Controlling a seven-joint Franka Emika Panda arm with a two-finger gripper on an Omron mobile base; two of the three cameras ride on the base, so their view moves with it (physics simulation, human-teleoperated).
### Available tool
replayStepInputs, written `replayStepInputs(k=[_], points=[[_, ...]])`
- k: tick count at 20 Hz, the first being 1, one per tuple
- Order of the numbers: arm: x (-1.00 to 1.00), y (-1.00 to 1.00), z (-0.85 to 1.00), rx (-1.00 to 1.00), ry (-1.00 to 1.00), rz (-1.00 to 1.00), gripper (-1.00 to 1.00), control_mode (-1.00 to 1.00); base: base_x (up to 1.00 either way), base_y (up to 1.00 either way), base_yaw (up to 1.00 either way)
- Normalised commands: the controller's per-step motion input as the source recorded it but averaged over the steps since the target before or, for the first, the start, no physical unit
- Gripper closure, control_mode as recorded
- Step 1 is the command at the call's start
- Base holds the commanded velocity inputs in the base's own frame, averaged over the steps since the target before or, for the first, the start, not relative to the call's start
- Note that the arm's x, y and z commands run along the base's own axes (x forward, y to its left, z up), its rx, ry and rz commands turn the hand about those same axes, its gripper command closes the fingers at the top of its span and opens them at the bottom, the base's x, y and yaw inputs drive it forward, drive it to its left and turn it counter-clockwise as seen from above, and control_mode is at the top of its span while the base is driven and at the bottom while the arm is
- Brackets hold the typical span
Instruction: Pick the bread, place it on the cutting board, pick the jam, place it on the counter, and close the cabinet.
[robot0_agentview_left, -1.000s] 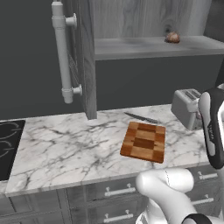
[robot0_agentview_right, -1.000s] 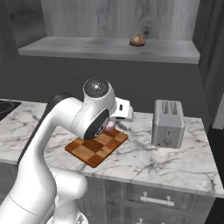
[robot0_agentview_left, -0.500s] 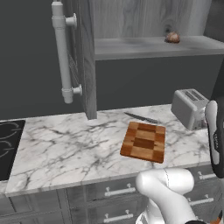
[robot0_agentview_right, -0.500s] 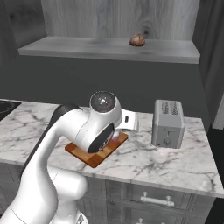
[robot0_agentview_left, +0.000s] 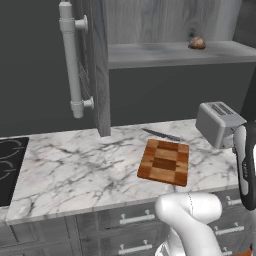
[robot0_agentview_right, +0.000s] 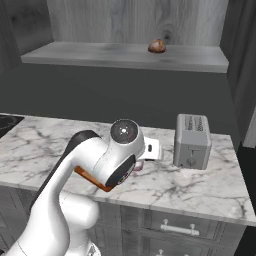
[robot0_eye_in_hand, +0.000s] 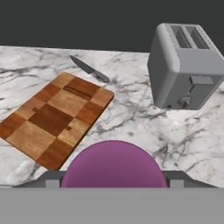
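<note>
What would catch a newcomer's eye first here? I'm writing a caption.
The pink-purple jam bulges large at the bottom of the hand view, held in the tool above the marble counter. Beyond it lie the checkered cutting board and grey toaster; the bread sits on the cabinet shelf.

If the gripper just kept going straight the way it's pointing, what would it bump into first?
Most likely the bare marble counter between the cutting board and the toaster, with the jam it holds touching down first. Depth is hard to judge.
</note>
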Motion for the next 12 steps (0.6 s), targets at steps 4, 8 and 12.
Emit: replayStepInputs(k=[4, 8, 12], points=[[0.0, -0.16, -0.44, 0.0, 0.0, 0.0, 1.0, -1.0, 0.0, 0.0, 0.0], [0.0, -0.14, -0.44, 0.0, 0.0, 0.0, 1.0, -1.0, 0.0, 0.0, 0.0], [0.0, -0.1, -0.35, 0.0, 0.0, 0.0, 1.0, -1.0, 0.0, 0.0, 0.0]])
